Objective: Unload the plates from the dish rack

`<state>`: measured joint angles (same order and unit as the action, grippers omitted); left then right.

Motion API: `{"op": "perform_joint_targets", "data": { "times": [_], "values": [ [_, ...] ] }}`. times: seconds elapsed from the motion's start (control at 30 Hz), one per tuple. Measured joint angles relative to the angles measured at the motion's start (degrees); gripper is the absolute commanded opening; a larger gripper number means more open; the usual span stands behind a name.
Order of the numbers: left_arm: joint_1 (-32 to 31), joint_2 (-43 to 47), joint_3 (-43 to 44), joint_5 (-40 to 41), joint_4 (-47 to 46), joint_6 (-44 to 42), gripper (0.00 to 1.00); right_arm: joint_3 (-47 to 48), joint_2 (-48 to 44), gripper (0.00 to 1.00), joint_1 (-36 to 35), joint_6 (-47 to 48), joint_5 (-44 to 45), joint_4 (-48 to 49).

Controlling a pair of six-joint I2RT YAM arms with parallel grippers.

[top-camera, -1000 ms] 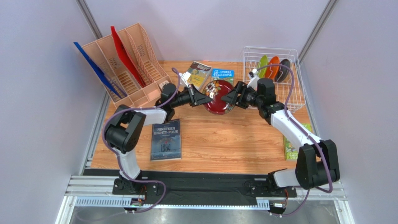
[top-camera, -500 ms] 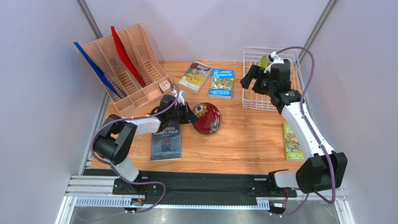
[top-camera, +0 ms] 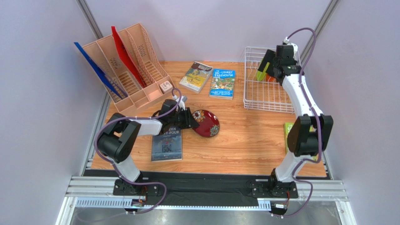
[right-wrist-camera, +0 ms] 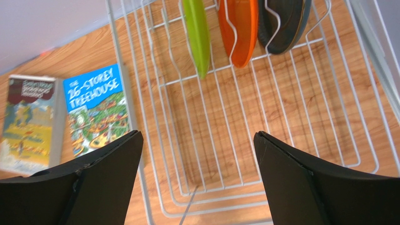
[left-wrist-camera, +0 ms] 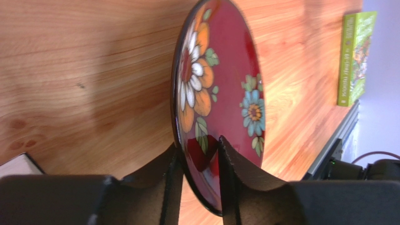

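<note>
My left gripper [top-camera: 191, 120] is opening around the rim of the dark red floral plate [top-camera: 207, 123]. The plate is tilted, low over the table in front of the middle. In the left wrist view the fingers [left-wrist-camera: 197, 147] stand apart around the plate [left-wrist-camera: 220, 79]. My right gripper [top-camera: 265, 66] is open and empty above the back of the white dish rack [top-camera: 263, 96]. In the right wrist view [right-wrist-camera: 197, 136] the lime green plate [right-wrist-camera: 197, 33], orange plate [right-wrist-camera: 239, 28] and dark grey-teal plate [right-wrist-camera: 284, 23] stand upright in the rack [right-wrist-camera: 225, 140] ahead of the fingers.
The peach file organizer [top-camera: 126, 65] with blue and red folders stands back left, with a small white cube [top-camera: 165, 87] in its front right compartment. Two books [top-camera: 196, 76] [top-camera: 222, 84] lie at the back. A grey book [top-camera: 166, 143] lies under my left arm. A green book [top-camera: 291, 136] lies at the right edge.
One second ago both grippers held the red plate in mid-air. The right gripper let go and swung back over the rack. The left carried the plate down and left.
</note>
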<state>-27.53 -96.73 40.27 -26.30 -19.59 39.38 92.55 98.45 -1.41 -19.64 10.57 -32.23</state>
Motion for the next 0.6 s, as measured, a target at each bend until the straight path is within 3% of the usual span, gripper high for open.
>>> {"op": "perform_joint_targets", "data": {
  "times": [0.33,0.47,0.6],
  "values": [
    [0.07,-3.39,2.89,2.89,2.16,-2.12,0.41,18.99,20.50,0.78,0.42,4.20,3.41,-0.83],
    [0.09,-4.13,4.13,4.20,3.69,-3.54,0.48,24.02,26.77,0.72,0.35,6.29,5.20,-0.52],
    [0.07,-4.79,5.99,5.33,4.90,-5.03,0.57,30.29,32.22,0.59,0.35,8.13,6.82,-0.90]
  ]
}}
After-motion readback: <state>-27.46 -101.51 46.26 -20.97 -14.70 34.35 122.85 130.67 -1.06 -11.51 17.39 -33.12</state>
